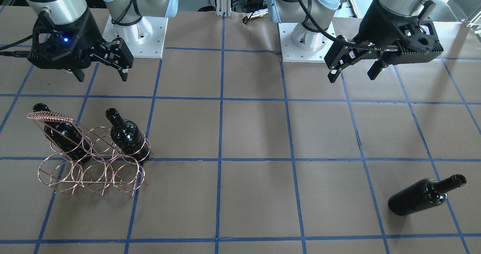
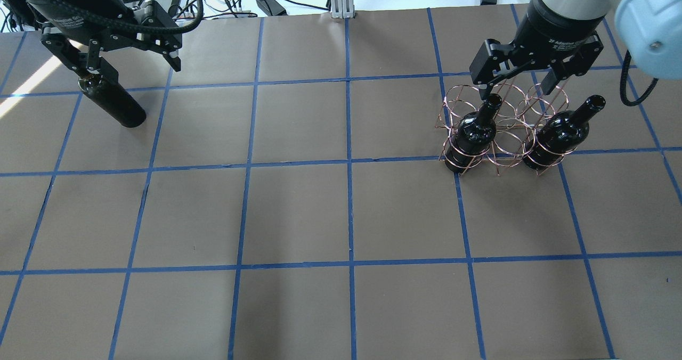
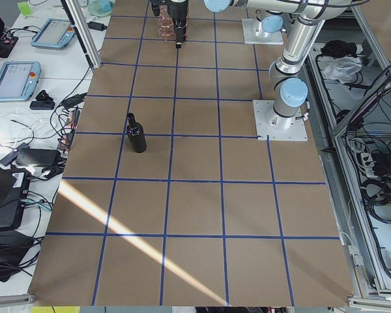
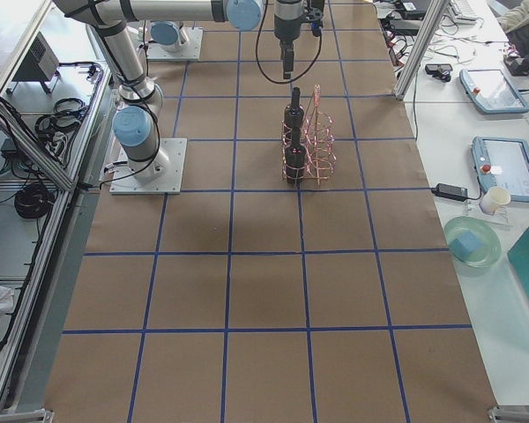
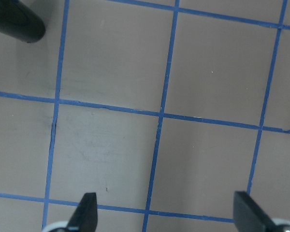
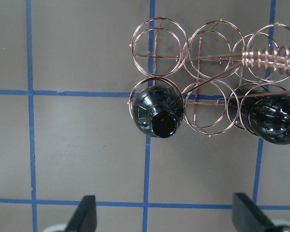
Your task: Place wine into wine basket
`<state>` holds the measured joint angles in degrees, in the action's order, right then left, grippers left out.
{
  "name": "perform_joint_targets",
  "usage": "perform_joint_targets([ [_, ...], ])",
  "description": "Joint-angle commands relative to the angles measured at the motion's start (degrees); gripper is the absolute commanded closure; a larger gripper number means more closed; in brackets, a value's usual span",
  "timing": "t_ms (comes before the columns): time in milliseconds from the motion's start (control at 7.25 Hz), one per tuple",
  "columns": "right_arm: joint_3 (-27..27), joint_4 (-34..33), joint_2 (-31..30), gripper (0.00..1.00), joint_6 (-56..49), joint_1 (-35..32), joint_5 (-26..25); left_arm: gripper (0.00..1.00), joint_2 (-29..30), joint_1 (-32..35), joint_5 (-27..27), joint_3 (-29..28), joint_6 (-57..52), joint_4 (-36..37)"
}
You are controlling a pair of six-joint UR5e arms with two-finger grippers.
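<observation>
The copper wire wine basket (image 1: 50, 115) stands on the robot's right side of the table. Two black wine bottles (image 1: 129, 135) (image 1: 62, 133) stand upright in the two end rings of the row nearer the robot. The other rings are empty. The basket also shows in the overhead view (image 2: 509, 134) and the right wrist view (image 6: 270, 54). A third wine bottle (image 1: 422, 197) stands upright and alone on the left side (image 2: 112, 101). My left gripper (image 1: 351, 77) is open and empty, raised near that bottle. My right gripper (image 1: 102, 77) is open and empty above the basket's edge.
The table is brown paper with a blue tape grid (image 2: 349, 163). Both arm bases (image 1: 135, 32) (image 1: 306, 40) sit on white plates at the robot's edge. Operator desks with tablets and cables (image 4: 498, 167) lie beyond the far table edge.
</observation>
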<state>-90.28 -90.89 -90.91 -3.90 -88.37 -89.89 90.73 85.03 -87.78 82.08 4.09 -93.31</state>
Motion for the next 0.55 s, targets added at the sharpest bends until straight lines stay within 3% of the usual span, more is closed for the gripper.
perform_joint_targets([
  [0,0.10,0.01,0.03,0.00,0.12,0.04,0.07,0.00,1.54,-3.36,0.07,-0.43,-3.96,4.50],
  [414,0.10,-0.17,0.21,0.00,0.03,0.31,0.07,0.00,3.21,-20.47,0.07,0.27,-20.61,1.56],
])
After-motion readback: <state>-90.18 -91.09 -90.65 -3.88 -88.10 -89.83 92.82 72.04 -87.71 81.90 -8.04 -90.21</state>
